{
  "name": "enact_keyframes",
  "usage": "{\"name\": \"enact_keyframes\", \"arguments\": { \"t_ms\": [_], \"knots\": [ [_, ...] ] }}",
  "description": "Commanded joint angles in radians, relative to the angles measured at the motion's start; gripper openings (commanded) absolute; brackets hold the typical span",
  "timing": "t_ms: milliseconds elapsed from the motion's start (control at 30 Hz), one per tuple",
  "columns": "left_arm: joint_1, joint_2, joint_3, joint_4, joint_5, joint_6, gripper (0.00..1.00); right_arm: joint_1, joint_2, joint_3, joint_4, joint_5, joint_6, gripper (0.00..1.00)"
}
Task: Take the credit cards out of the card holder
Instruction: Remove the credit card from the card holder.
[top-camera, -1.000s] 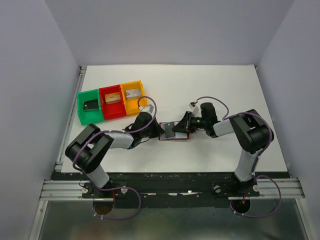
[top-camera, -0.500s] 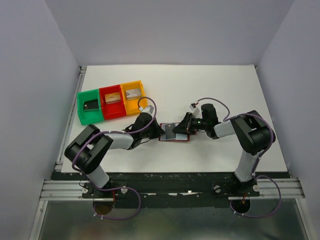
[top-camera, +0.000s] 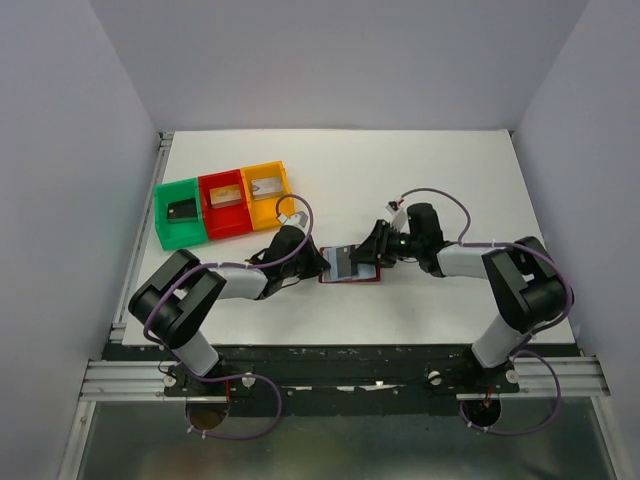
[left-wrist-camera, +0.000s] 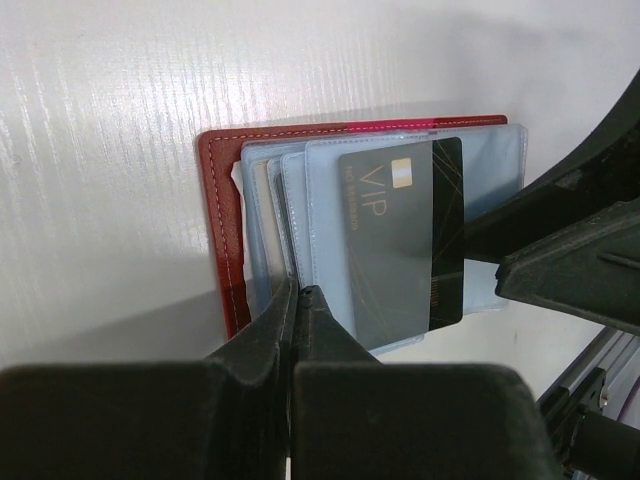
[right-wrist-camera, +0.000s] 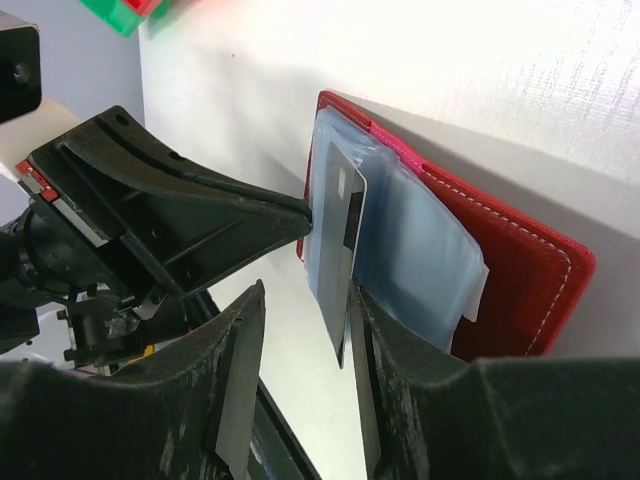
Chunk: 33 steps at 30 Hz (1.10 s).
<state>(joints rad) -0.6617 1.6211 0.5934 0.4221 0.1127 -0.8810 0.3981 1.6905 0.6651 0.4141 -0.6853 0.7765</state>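
The maroon card holder (top-camera: 352, 278) lies open on the table between both arms, its light blue pockets up. A black card (left-wrist-camera: 400, 240) marked VIP sticks partway out of a pocket. My left gripper (left-wrist-camera: 297, 290) is shut, its tips resting on the near edge of the pockets (left-wrist-camera: 262, 210). My right gripper (right-wrist-camera: 305, 290) is open and straddles the protruding black card (right-wrist-camera: 343, 250), which lies close to its right finger. In the top view the left gripper (top-camera: 322, 262) is at the holder's left side and the right gripper (top-camera: 372, 252) at its right.
Green (top-camera: 163, 215), red (top-camera: 229, 226) and yellow (top-camera: 281, 208) trays stand in a row at the back left, each with one card inside. The left gripper's black body (right-wrist-camera: 170, 220) is just left of the holder in the right wrist view.
The right arm's elbow has swung out to the right and its gripper has shifted slightly at the holder. The left arm has not moved.
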Motion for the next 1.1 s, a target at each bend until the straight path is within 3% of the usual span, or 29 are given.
{"name": "enact_keyframes", "arguments": {
  "t_ms": [0, 433, 833, 1067],
  "knots": [
    [-0.01, 0.017, -0.021, -0.088, -0.002, 0.008, 0.0, -0.004, -0.041, 0.028, -0.09, 0.05, -0.068, 0.48],
    [-0.01, 0.023, -0.021, -0.079, 0.007, 0.011, 0.0, -0.001, 0.023, 0.036, -0.075, 0.018, -0.054, 0.47],
    [-0.012, 0.029, -0.02, -0.072, 0.012, 0.013, 0.0, -0.002, 0.037, 0.05, -0.124, 0.047, -0.079, 0.51],
    [-0.01, 0.049, -0.01, -0.059, 0.038, 0.016, 0.0, -0.002, 0.098, 0.047, -0.008, -0.048, -0.019, 0.49]
  ]
}}
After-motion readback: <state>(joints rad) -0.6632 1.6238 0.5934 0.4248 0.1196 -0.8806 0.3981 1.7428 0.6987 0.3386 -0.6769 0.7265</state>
